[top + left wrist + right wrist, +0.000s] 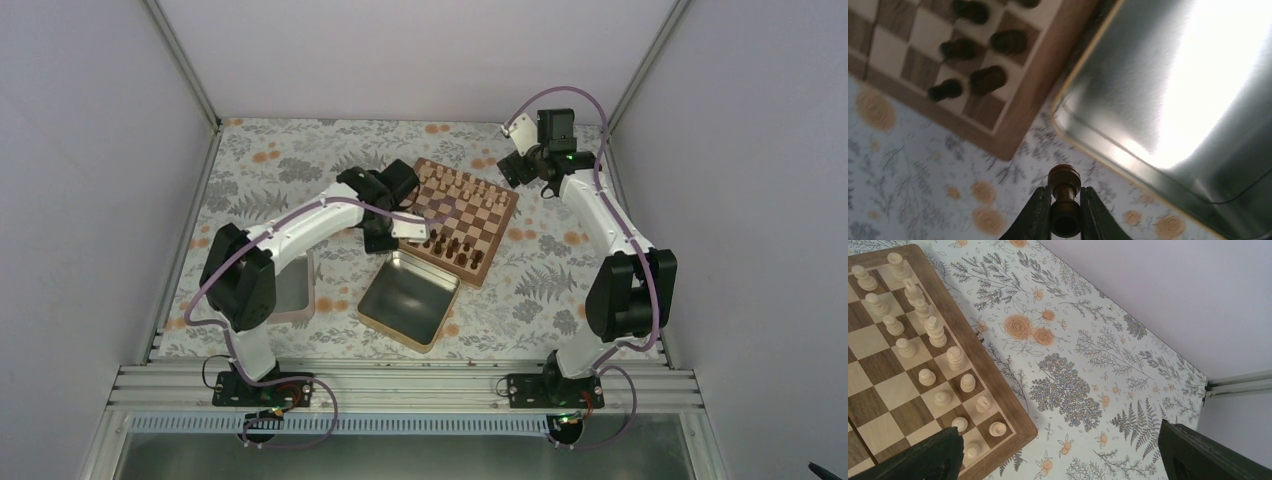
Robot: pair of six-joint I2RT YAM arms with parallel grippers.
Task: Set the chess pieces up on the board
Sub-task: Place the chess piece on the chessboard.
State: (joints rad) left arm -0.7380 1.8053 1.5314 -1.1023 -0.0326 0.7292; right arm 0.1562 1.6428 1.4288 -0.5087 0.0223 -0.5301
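Left gripper (1064, 212): jaws closed on one dark chess piece (1064, 181), seen at lower centre against the flowered cloth (908, 190).
Open tin (408, 298): placed at centre.
Board (465, 215): set right of centre; dark chessmen (450, 245) lined along its near edge.
Right gripper (1063, 460): jaws spread wide, nothing held.

Left claw (396, 236) over board (472, 214) corner (open tin (410, 300) just beside).
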